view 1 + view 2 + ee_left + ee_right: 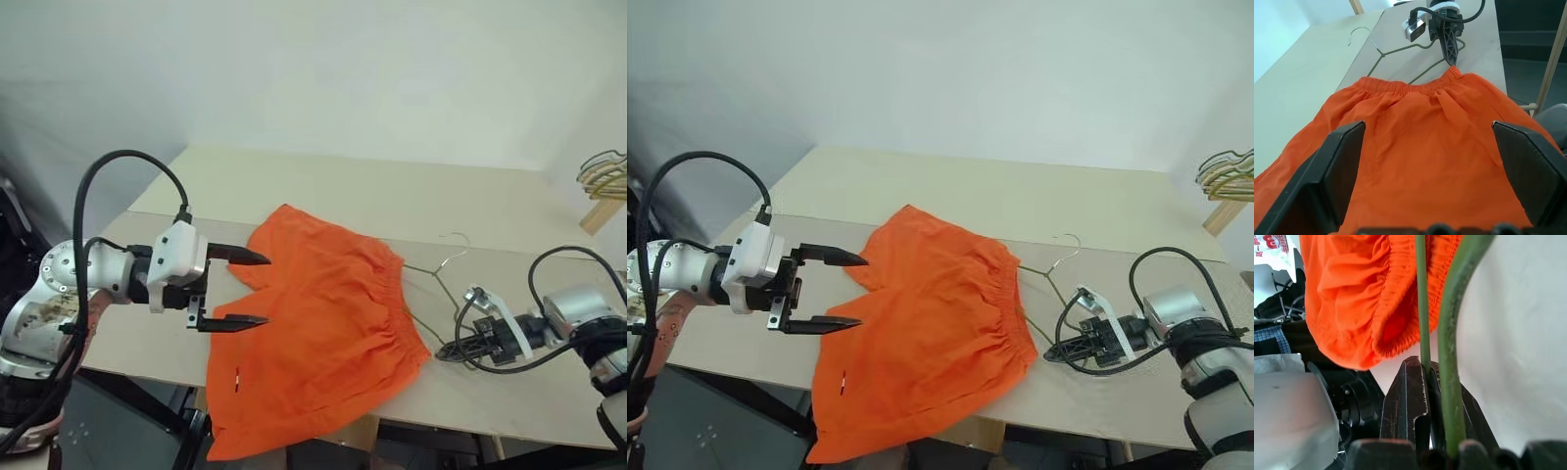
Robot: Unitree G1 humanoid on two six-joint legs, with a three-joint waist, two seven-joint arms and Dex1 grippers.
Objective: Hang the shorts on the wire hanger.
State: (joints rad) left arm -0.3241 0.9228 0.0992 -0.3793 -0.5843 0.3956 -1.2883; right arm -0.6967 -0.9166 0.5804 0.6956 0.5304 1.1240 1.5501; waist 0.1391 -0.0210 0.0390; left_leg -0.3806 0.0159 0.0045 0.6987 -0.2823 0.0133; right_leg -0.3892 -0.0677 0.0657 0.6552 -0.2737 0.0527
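Observation:
The orange shorts (323, 323) lie spread on the table (392, 196), with the gathered waistband toward the right and one leg drooping over the front edge. The wire hanger (441, 269) lies partly inside the waistband, its hook pointing to the far side. My right gripper (443, 351) is shut on the wire hanger's near corner, close to the waistband; the right wrist view shows the wire (1422, 308) pinched between the fingers (1405, 396). My left gripper (265, 290) stands open at the left edge of the shorts, holding nothing.
A bunch of wire hangers on a wooden beam (605, 181) sits at the far right edge. The table's front edge runs close under both grippers. A seam crosses the tabletop behind the shorts.

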